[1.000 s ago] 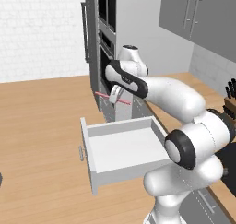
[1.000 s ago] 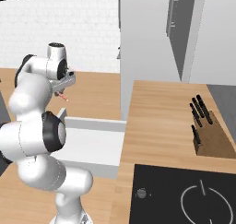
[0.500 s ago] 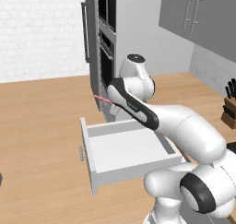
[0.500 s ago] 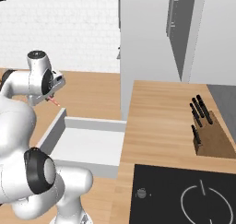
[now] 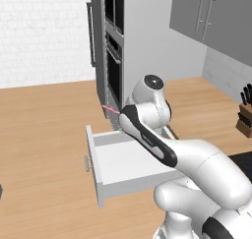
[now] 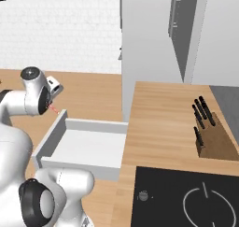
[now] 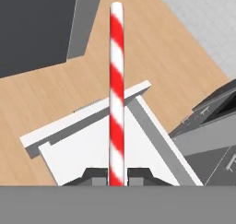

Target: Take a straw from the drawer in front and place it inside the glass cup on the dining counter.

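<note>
The floor point(image 5: 44, 134) of light wood planks spreads wide under everything. A tall grey cabinet point(image 5: 147, 41) with dark oven doors point(image 5: 114, 61) stands behind the drawer, and grey wall cabinets point(image 5: 216, 16) hang at the upper right of the left base view. In the right base view a wooden table point(image 6: 163, 123) runs along the right side, with a black cooktop point(image 6: 186, 198) set in its near end and a knife block point(image 6: 210, 139) near its right edge.

The white arm point(image 5: 162, 144) bends over the drawer point(image 5: 125, 162), which stands pulled fully open, its white inside bare. Its front panel carries a small metal handle point(image 5: 86, 163) and faces the open floor. In the right base view the drawer point(image 6: 86, 144) juts out from the left edge of the table.

The gripper point(image 7: 116, 174) is clamped on the straw point(image 7: 116, 89): in the hand view the two dark fingertips point(image 7: 94, 175) press it near its middle from either side, and the red-and-white striped stick runs straight away from them, over the drawer's far corner and the floor beyond. In the left base view the straw point(image 5: 110, 109) pokes out as a short pink tip from behind the arm, above the back left corner of the drawer and clear of it. In the right base view it point(image 6: 54, 110) shows as a thin red line just beside the hand, above the drawer's left wall.
</note>
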Motion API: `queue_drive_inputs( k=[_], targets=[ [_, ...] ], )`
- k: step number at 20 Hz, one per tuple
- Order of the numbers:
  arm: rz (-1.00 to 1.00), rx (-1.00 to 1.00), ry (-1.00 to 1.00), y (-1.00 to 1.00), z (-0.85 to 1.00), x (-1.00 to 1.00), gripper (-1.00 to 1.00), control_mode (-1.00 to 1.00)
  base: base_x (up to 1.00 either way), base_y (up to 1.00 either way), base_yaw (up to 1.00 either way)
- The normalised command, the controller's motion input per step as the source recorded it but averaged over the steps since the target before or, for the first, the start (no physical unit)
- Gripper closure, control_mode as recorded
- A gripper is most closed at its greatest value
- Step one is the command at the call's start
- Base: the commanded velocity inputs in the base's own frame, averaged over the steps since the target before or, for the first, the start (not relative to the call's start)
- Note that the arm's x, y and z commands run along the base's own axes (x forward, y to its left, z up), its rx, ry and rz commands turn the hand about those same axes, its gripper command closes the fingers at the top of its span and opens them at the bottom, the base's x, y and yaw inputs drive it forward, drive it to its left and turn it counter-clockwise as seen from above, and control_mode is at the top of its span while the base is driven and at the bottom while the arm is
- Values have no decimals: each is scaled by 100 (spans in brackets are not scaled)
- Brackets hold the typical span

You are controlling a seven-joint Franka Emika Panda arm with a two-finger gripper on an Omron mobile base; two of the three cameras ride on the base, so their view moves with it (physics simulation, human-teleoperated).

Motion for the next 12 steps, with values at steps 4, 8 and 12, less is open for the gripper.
queue_drive_inputs(
  k=[4,8,12],
  targets=[
    [0,-1,1,4,-2,1,100,-100,0,0,0],
    [0,-7,2,20,-5,0,100,100,-7,34,0],
    [0,0,0,0,0,0,100,100,-17,93,6]
  ],
)
